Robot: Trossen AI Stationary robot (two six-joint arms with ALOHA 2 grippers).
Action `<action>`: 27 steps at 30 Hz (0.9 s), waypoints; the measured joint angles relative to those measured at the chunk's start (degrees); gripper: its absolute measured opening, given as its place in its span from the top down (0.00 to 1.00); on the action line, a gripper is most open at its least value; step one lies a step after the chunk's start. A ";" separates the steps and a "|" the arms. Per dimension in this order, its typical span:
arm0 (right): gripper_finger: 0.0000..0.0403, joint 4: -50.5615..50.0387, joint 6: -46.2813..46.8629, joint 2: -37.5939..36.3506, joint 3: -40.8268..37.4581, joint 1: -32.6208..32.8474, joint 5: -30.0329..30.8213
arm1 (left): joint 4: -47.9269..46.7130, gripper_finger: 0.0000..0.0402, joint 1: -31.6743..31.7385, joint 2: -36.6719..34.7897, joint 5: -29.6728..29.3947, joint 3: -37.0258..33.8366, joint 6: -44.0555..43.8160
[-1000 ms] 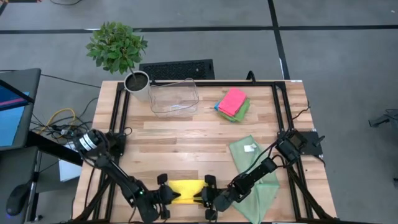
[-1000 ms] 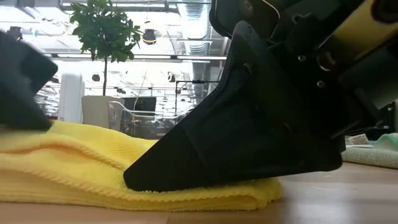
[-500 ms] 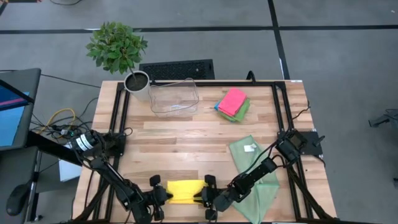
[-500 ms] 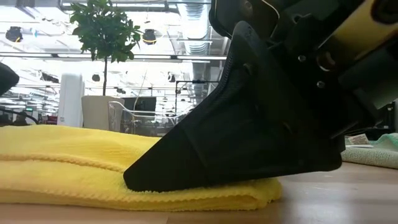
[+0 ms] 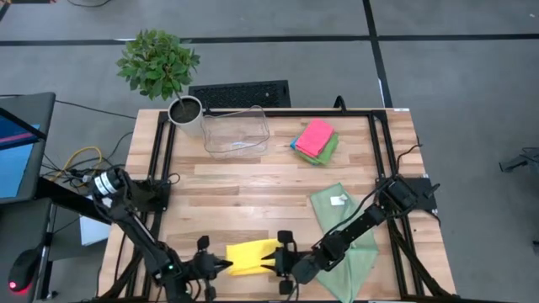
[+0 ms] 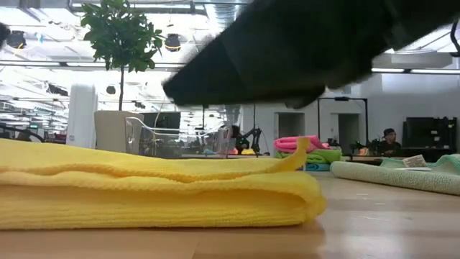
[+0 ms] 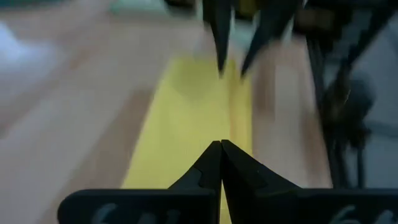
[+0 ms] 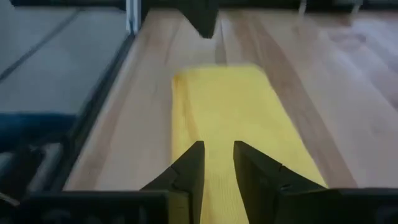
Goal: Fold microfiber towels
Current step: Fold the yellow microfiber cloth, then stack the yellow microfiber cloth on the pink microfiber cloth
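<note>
A: Since a second ago the left end effector (image 5: 221, 268) has pulled back off the yellow towel (image 5: 251, 257), now sits just left of it. The right end effector (image 5: 271, 266) lifted; in the low view it was pressed on the towel, now it hovers above it.

B: Grip states?

A: Left end effector fully closed, tips together, nothing in it. Right end effector partly open, a small gap between its fingers (image 8: 189, 168), holding nothing, at the yellow towel's right end.

B: Towel itself?

A: Folded into a narrow strip, flat on the desk (image 5: 253, 181) at the near edge, one corner sticking up in the low view (image 6: 302, 152).

B: Other towels?

A: Pale green towel (image 5: 345, 240) spread just right of the yellow towel, under the right arm, white tag showing. Pink-topped stack (image 5: 316, 139) well beyond the yellow towel, toward the far right. Clear bin (image 5: 235, 131) far side, left of that stack. Potted plant (image 5: 160, 67) beyond the bin's left corner.
</note>
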 joint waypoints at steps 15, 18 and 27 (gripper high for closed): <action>0.73 1.64 8.09 6.49 0.15 -0.61 -0.30 | 14.21 1.00 2.73 9.22 6.40 -0.02 6.58; 0.73 0.43 8.70 6.45 0.31 -0.62 -0.19 | 13.81 1.00 1.79 9.66 6.13 -0.02 5.17; 0.73 -0.54 10.34 6.32 0.39 -1.65 -0.32 | 8.54 1.00 0.88 9.66 7.16 0.00 4.90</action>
